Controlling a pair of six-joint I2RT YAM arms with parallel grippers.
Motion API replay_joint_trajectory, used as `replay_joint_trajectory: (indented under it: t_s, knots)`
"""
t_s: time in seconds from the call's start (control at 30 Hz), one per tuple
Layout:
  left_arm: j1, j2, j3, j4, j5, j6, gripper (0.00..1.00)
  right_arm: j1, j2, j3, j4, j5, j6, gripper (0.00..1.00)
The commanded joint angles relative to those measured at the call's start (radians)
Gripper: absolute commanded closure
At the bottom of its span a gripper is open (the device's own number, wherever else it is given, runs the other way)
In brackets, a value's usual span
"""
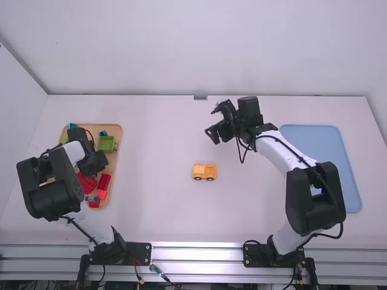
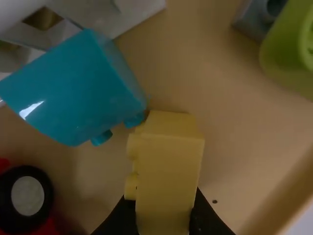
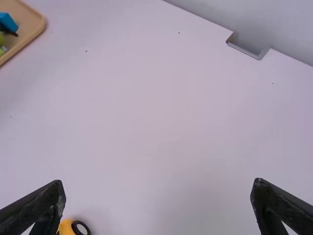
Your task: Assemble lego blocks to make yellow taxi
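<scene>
The left tool [image 1: 94, 164] grips a yellow block [image 2: 168, 171].

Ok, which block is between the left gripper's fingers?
The yellow block: the left gripper has it between its fingers; the teal block and green block lie outside.

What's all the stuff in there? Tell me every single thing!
Table: one, white, middle
Little car: one, orange-yellow with black wheels, mid-table
Wooden tray: one, tan, left side
Red blocks: several, red, in the wooden tray
Green blocks: at least one, green, same tray
Blue blocks: a few, blue or teal, same tray
Pale piece: at least one, grey-white, same tray
Yellow block: one, yellow, in the left gripper
Blue tray: one, light blue, right side
Metal rail: silver, front edge
Arms: two, white and black, left and right
Left gripper: one, black, over the wooden tray
Right gripper: one, black, open, beyond the car
</scene>
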Motion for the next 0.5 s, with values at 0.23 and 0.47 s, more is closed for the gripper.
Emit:
replay_joint_trajectory:
  t_s: [0.23,0.47]
  knots:
    - [-0.009,0.018,-0.031,-0.006,-0.033,-0.002,0.62,-0.004,-0.036,0.018,-0.004,-0.002,0.000,0.01]
    - [-0.008,0.018,-0.040,0.039,-0.041,0.119,0.64,-0.004,-0.036,0.018,-0.005,-0.002,0.000,0.01]
